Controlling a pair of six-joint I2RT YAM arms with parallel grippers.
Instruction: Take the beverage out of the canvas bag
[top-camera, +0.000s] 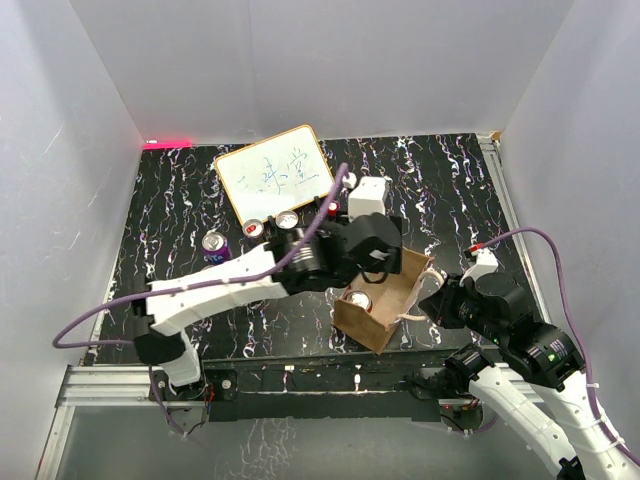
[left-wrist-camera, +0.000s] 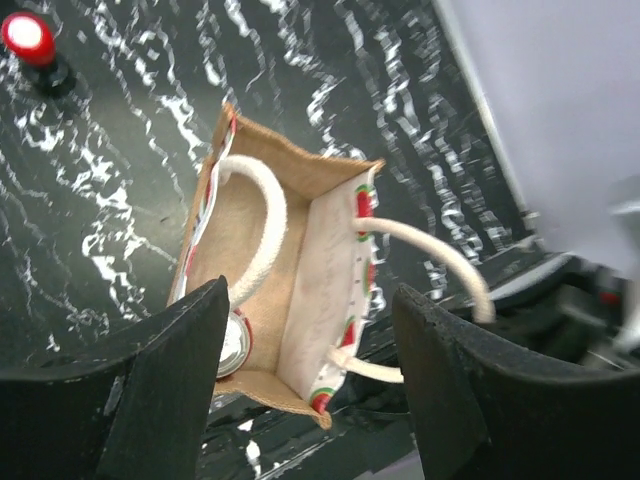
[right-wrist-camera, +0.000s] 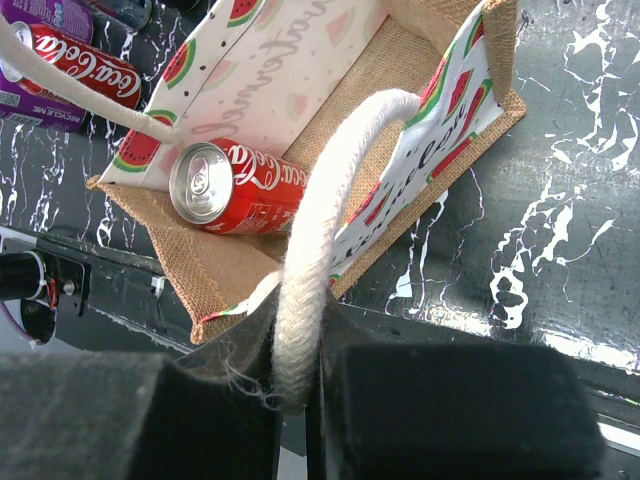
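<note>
We find the beverage can (right-wrist-camera: 240, 185) standing upright inside the canvas bag (top-camera: 360, 325), lower centre of the top view. Right gripper (right-wrist-camera: 300, 350) pinches a cord handle (right-wrist-camera: 325, 190). Left gripper (left-wrist-camera: 310, 300) hangs spread above the mouth. We judge the can rigid and slick, the bag floppy, so take the can across its barrel.

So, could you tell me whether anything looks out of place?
The canvas bag sits skewed on the table, one cord handle clamped in the right end effector, threads fraying there. Nothing spilled; the can inside looks intact.
</note>
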